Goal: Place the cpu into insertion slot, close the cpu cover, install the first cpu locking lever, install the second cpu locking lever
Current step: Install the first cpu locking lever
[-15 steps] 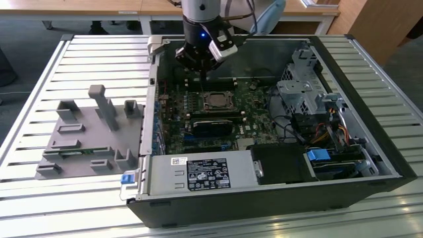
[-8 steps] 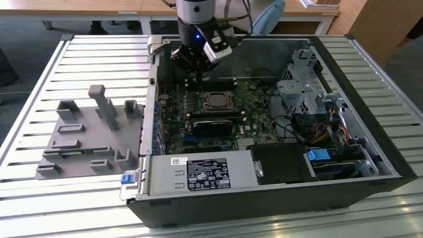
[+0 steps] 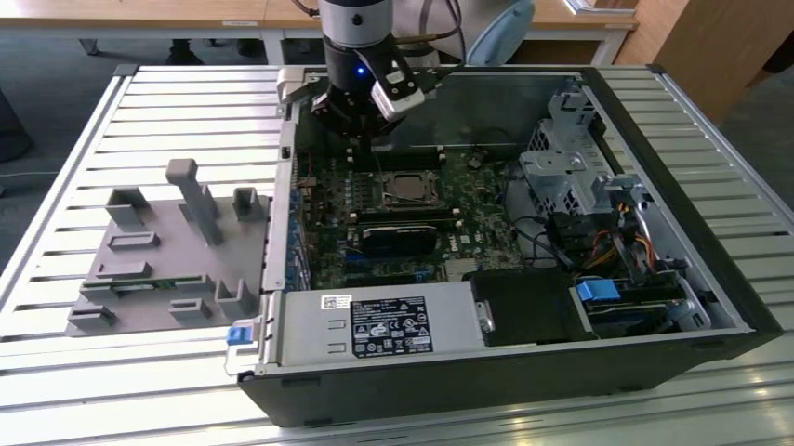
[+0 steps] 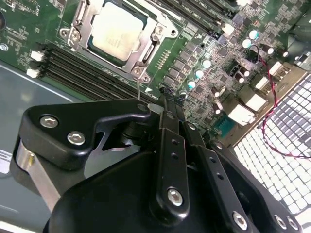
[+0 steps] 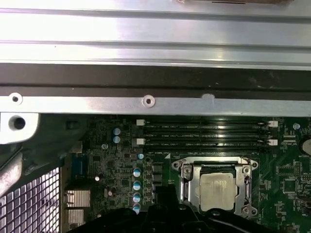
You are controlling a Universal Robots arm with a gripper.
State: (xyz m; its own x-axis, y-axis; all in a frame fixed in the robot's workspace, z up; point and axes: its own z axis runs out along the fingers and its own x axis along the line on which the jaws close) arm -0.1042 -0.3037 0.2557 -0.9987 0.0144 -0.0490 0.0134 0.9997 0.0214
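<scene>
The cpu [image 4: 119, 31] lies flat in the insertion slot on the green board, its silver top facing up. The slot itself is mostly hidden beneath it. The cpu cover [image 4: 80, 22] lies down over the chip as a metal frame, and the chip shows through its window. In the first wrist view the cpu [image 5: 219, 190] and cover [image 5: 187, 187] sit just below the memory slots. A thin silver locking lever [image 4: 139, 90] rises from the socket's corner to my fingertips. My gripper [image 4: 163, 103] is shut, hovering beside the socket. In the exterior view the gripper [image 3: 372, 139] hangs just behind the socket [image 3: 407, 189].
Long black memory slots [image 5: 204, 133] run beside the socket. The case's metal wall [image 5: 146, 102] is close behind me. A power-supply box [image 3: 385, 325], a drive cage [image 3: 571, 172] and cables [image 4: 272, 111] crowd the case. A grey fixture [image 3: 162, 251] stands outside it, on the exterior view's left.
</scene>
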